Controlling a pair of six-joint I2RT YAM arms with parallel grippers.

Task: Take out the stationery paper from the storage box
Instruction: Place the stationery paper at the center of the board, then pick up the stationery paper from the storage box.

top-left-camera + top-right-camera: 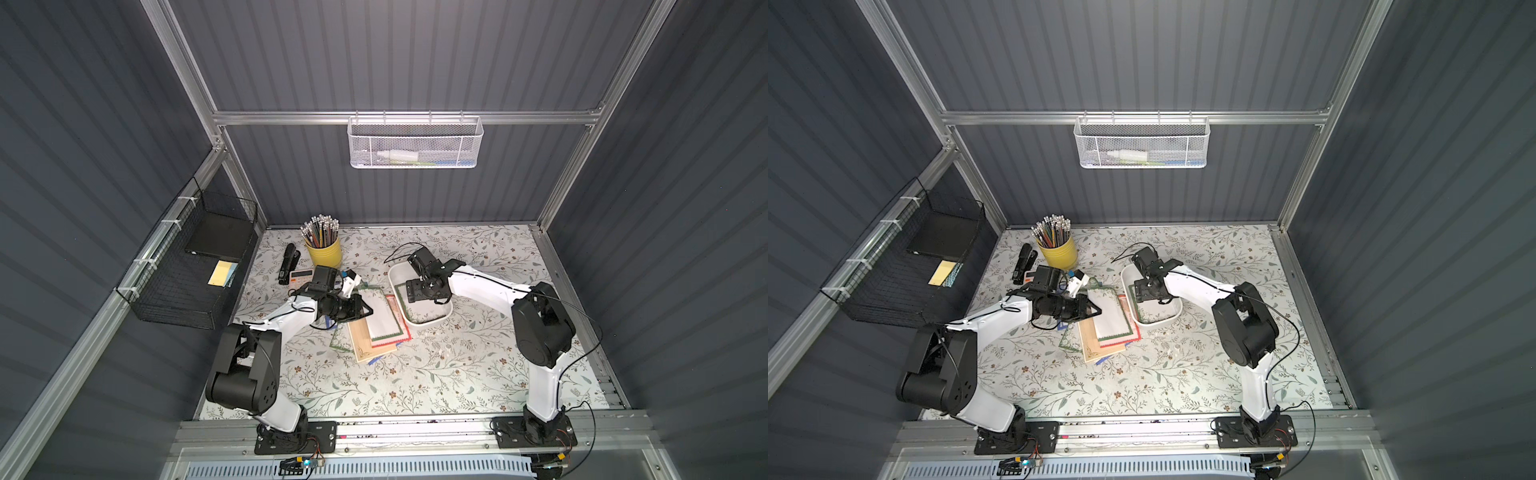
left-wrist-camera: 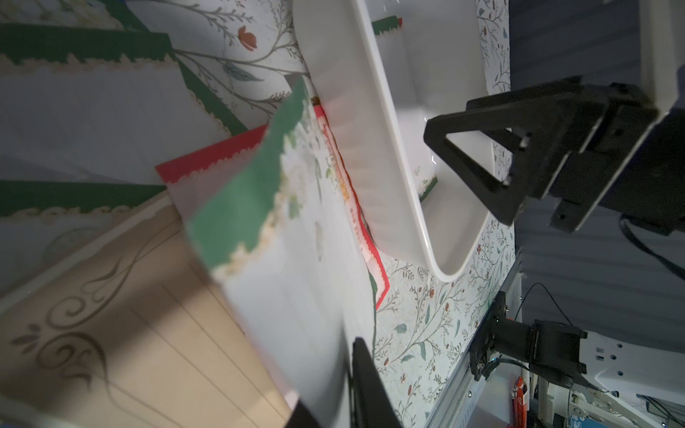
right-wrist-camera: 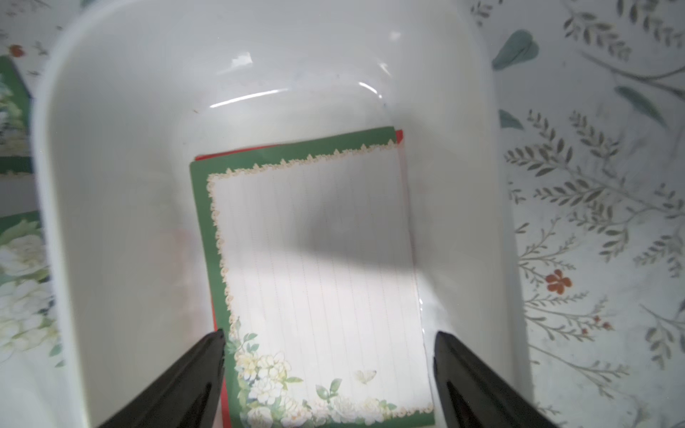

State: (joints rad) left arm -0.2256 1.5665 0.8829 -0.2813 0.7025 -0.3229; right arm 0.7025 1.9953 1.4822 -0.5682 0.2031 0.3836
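Observation:
The white storage box (image 1: 432,322) (image 1: 1158,322) lies right of the table's middle. Inside it is a green-bordered sheet of stationery paper (image 3: 315,259), with a red sheet's edge showing under it. My right gripper (image 3: 330,344) (image 1: 409,291) hangs over that sheet, wide open, with nothing between its fingers. Left of the box, several sheets (image 1: 382,320) (image 1: 1111,316) with green, red and tan borders lie piled on the table. My left gripper (image 2: 330,392) (image 1: 368,309) is above this pile. Its jaws are slightly apart, and a blurred green-bordered sheet (image 2: 289,241) passes between them.
A yellow cup of pencils (image 1: 324,251), a black stapler (image 1: 288,262) and a calculator (image 1: 301,276) stand at the back left. A black wire basket (image 1: 195,274) hangs on the left wall. A white mesh basket (image 1: 415,143) hangs on the back rail.

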